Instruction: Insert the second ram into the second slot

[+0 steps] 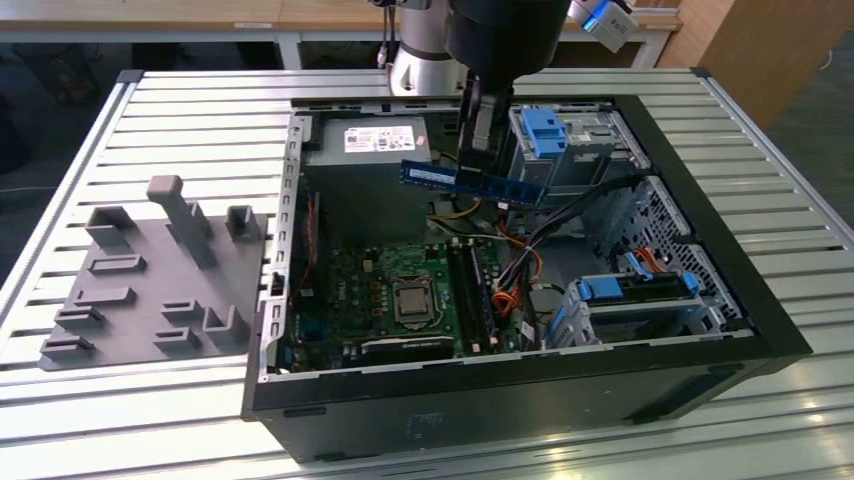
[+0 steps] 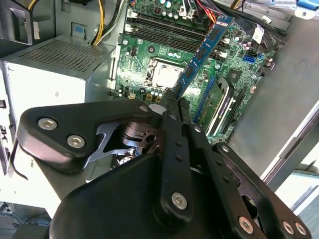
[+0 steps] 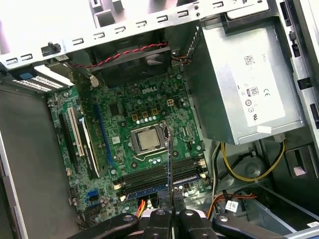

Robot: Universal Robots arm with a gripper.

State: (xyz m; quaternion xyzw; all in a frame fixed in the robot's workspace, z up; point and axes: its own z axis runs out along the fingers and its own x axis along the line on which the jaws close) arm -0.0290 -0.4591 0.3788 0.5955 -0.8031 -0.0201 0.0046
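My gripper (image 1: 473, 168) is shut on the second ram (image 1: 475, 183), a thin blue stick with a white label. It holds the stick level above the open computer case. In the second wrist view the second ram (image 2: 205, 49) juts out from the gripper (image 2: 172, 102) over the motherboard (image 2: 149, 50). The first wrist view has the second ram (image 3: 170, 159) edge-on, running from the gripper (image 3: 171, 213) towards the processor socket (image 3: 148, 139). It hangs over the parallel memory slots (image 3: 154, 177), apart from them. I cannot tell which of these is the second slot.
The silver power supply (image 1: 374, 140) fills the case's far corner. Drive bays with light-blue clips (image 1: 547, 128) stand on the exterior view's right. Loose cables (image 1: 534, 225) cross the case near the slots. A grey fixture plate (image 1: 147, 280) lies on the slatted table beside the case.
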